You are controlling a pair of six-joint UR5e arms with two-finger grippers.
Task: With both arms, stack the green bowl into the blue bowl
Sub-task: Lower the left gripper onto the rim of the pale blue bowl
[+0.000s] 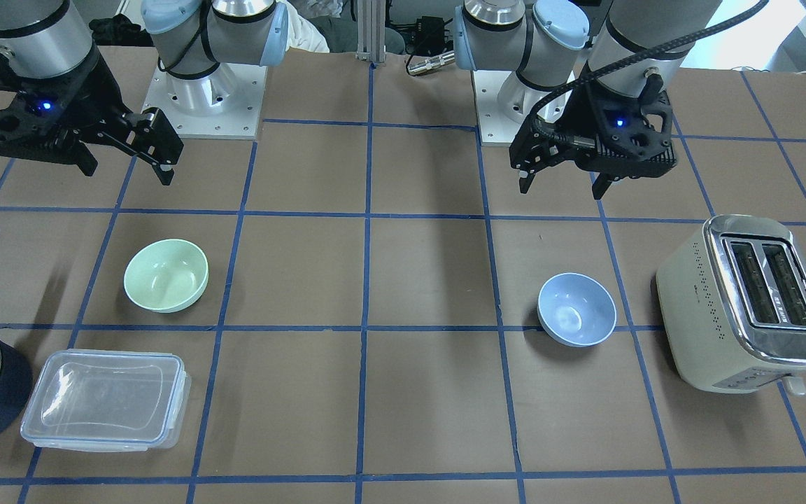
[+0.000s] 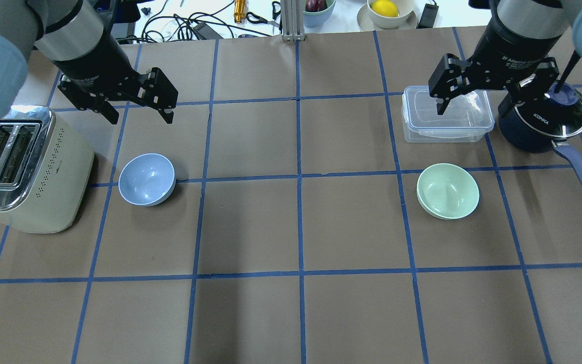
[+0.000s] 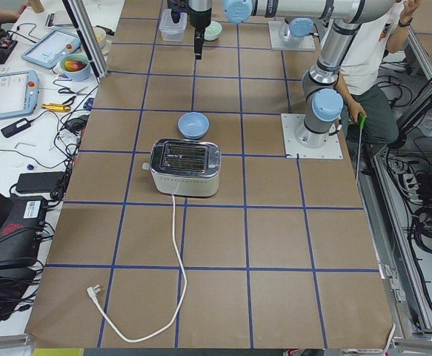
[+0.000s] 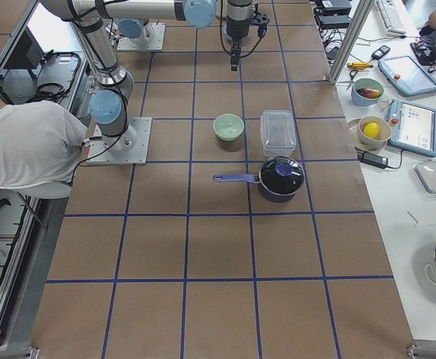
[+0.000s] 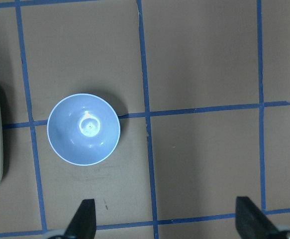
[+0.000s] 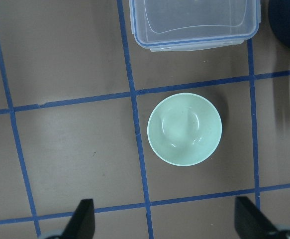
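Right hand: spread, empty, hanging high over the small round glossy mint-green bowl.
Left hand: spread, empty, hanging high over the small round periwinkle-blue bowl.
Worktop: brown paper, blue tape grid; bowls upright, well apart.
Clear plastic lidded box: near the green bowl's far side; descend clear of it.
Rim grip: probably one finger inside, one outside; lift level, then centre green over blue before releasing.
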